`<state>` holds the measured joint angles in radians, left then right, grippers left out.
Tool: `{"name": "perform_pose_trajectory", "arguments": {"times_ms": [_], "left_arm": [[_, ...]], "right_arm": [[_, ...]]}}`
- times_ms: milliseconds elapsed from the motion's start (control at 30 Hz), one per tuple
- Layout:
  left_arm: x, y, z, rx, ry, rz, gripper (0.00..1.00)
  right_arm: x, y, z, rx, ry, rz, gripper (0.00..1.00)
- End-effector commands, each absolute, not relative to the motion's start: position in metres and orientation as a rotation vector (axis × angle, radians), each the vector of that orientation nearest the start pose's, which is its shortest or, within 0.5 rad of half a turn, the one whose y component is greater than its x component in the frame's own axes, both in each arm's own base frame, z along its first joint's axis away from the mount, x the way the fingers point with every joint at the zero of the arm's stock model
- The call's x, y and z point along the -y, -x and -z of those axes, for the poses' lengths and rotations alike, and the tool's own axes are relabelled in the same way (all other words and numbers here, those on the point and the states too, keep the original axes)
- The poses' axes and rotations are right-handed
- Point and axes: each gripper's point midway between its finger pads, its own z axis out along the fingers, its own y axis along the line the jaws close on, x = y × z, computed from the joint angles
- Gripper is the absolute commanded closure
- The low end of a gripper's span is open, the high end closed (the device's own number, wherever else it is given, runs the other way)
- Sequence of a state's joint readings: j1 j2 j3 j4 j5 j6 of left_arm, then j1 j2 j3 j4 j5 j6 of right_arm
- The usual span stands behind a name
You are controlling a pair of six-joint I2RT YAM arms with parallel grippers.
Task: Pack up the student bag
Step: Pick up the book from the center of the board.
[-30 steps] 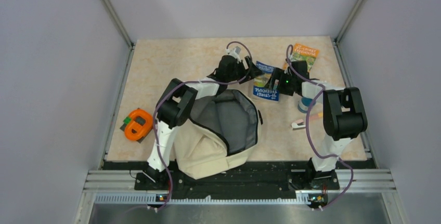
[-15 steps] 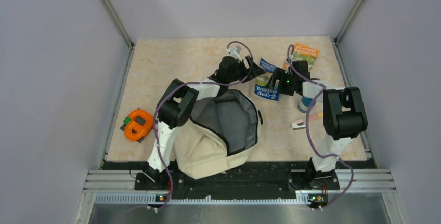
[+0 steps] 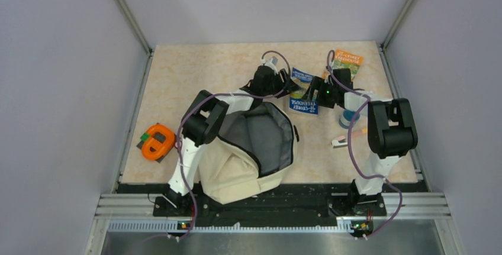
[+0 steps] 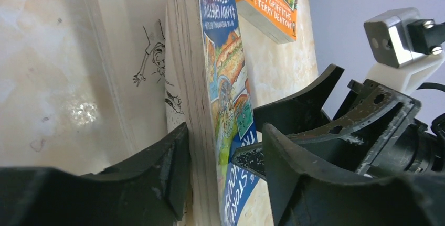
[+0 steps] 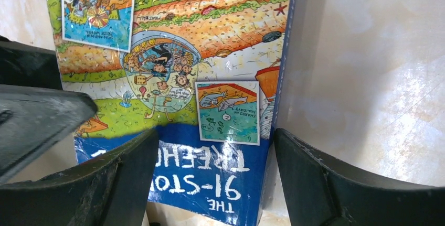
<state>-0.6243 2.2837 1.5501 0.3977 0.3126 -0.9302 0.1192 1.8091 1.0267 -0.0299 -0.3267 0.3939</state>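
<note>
S1: Since a second ago, the left gripper (image 4: pixel 225 142) has been lowered slightly, closer against the blue-covered illustrated paperback book (image 5: pixel 173 53). The book's far end is also seen to have shifted slightly.

S2: How are its fingers (image 4: pixel 162 173) set?

S1: They are held partway apart, astride the book, which has its cover facing up. One finger is laid against the cream page block. The other is kept just off the cover, so no clamp is shown.

S2: And the right gripper (image 5: pixel 215 142)?

S1: Its fingers (image 5: pixel 325 184) are spread wide in front of the cover, near the title end. One finger is overlapped on the cover and the other is set just beside the spine.

S2: Where is the book placed?

S1: It is found toward 2 o'clock from the centre of the beige marbled table (image 3: pixel 195 71), between the two grippers. Further out on the same line, near the far corner, an orange-covered paperback book (image 3: pixel 346 61) is laid flat.

S2: And the bag?

S1: The cream-beige fabric student bag (image 3: pixel 237 172) is laid at 6 to 7 o'clock, between the arm bases and against the left arm. Its mouth is spread open at the 12 o'clock end, with the grey lining exposed. It is kept near the blue book but apart from it.

S2: Anything else?

S1: An orange round tape measure (image 3: pixel 157 141) is seen between 8 and 9 o'clock, well apart from the bag.
</note>
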Motion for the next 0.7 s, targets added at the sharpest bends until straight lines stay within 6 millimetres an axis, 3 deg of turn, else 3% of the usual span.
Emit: {"name": "perform_pose_trajectory", "arguments": {"times_ms": [0, 133, 233, 300, 367, 467, 667], "left_arm": [[0.467, -0.429, -0.102, -2.142, -0.026, 1.393, 0.50], [0.468, -0.429, -0.110, -2.122, -0.032, 1.408, 0.75], [0.465, -0.428, -0.127, -2.082, -0.044, 1.418, 0.97], [0.460, -0.426, -0.143, -2.037, -0.054, 1.430, 1.00], [0.456, -0.422, -0.171, -1.963, -0.086, 1.449, 1.00], [0.445, -0.412, -0.232, -1.821, -0.132, 1.483, 1.00], [0.413, -0.375, -0.329, -1.596, -0.194, 1.504, 1.00]], "right_arm": [[-0.129, -0.429, -0.040, -2.405, -0.155, -0.671, 0.21], [-0.130, -0.430, -0.043, -2.398, -0.150, -0.675, 0.21], [-0.129, -0.429, -0.057, -2.370, -0.139, -0.672, 0.21], [-0.126, -0.427, -0.075, -2.337, -0.128, -0.655, 0.17], [-0.123, -0.425, -0.099, -2.286, -0.117, -0.645, 0.11], [-0.115, -0.420, -0.146, -2.172, -0.122, -0.715, 0.06], [-0.107, -0.392, -0.242, -1.933, -0.072, -0.896, 0.02]]}}
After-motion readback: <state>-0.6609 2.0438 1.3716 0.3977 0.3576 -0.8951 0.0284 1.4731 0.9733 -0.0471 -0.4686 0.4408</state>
